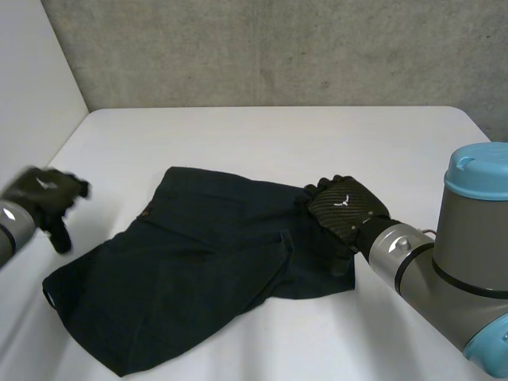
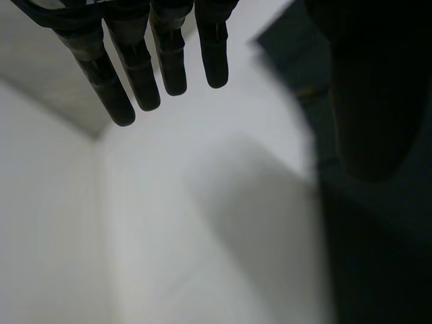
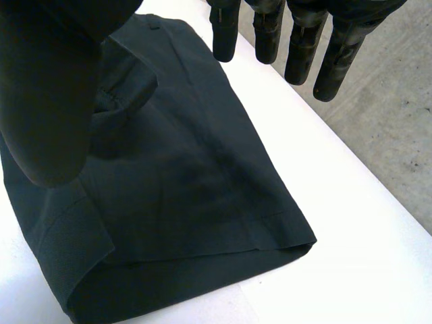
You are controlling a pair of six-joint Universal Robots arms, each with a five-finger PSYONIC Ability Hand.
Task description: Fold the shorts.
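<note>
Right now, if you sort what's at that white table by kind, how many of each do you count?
Dark shorts: 1
Black robot hands: 2, the left hand and the right hand
Total: 3

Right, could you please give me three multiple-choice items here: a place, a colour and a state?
1. Relative to the shorts, the left hand is: A) on them B) beside them, over bare table C) under them
2. The shorts are: A) white B) red C) dark
3. The right hand has fingers that are: A) straight, holding nothing B) curled round cloth C) pinching a hem
1 B: head view shows it off the cloth. 2 C: near-black on white. 3 A: its wrist view shows them straight above the cloth.
</note>
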